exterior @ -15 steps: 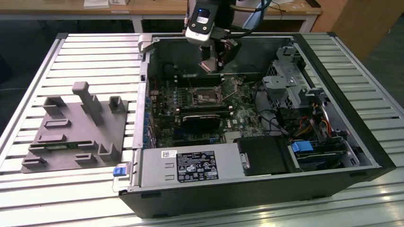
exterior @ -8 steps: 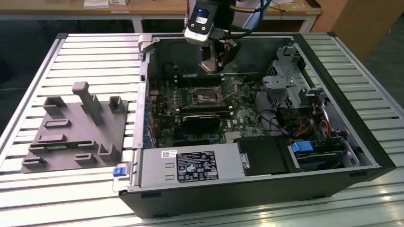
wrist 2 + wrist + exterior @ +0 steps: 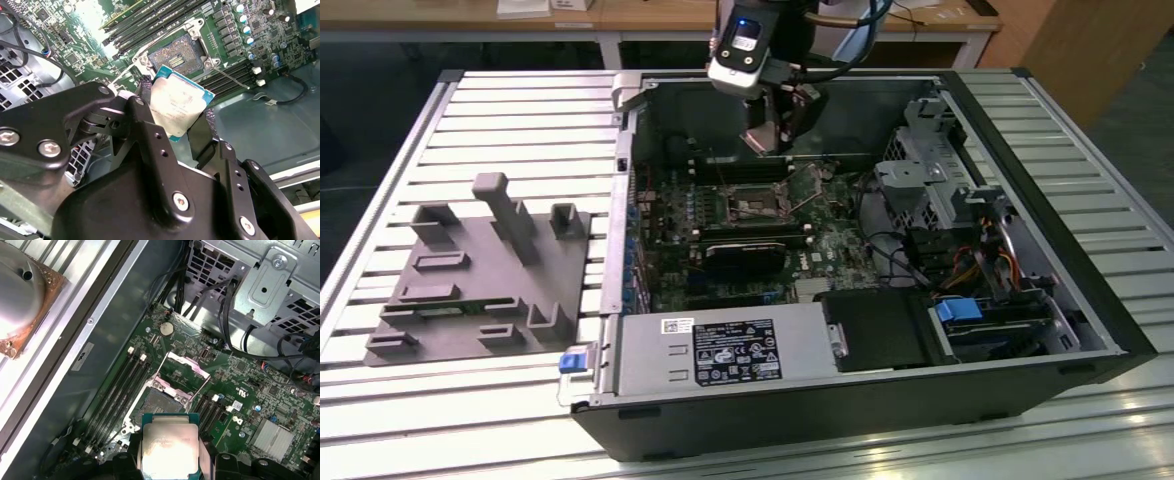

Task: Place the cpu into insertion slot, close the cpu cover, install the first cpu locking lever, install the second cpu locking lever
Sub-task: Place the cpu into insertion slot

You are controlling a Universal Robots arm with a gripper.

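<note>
My gripper [image 3: 176, 131] is shut on the cpu [image 3: 178, 106], a flat square chip with a silver-grey face and a teal edge, held between the black fingers [image 3: 146, 131]. The first wrist view has the cpu [image 3: 170, 446] just above and short of the insertion slot [image 3: 159, 404], whose dark centre lies bare. The cpu cover [image 3: 183, 371], a thin silvery frame, stands tilted up at the slot's far side. A thin wire locking lever [image 3: 235, 80] sticks out beside the insertion slot [image 3: 177, 56]. In the exterior view my gripper [image 3: 769, 140] hangs inside the open case, above the insertion slot [image 3: 754, 207].
Long black memory slots [image 3: 117, 390] run beside the socket. A silver drive cage [image 3: 927, 175] with cables stands at the exterior view's right, and a power supply [image 3: 720, 352] at the front. A grey fixture block [image 3: 480, 270] lies outside the case. My arm's grey base rests on the slatted table.
</note>
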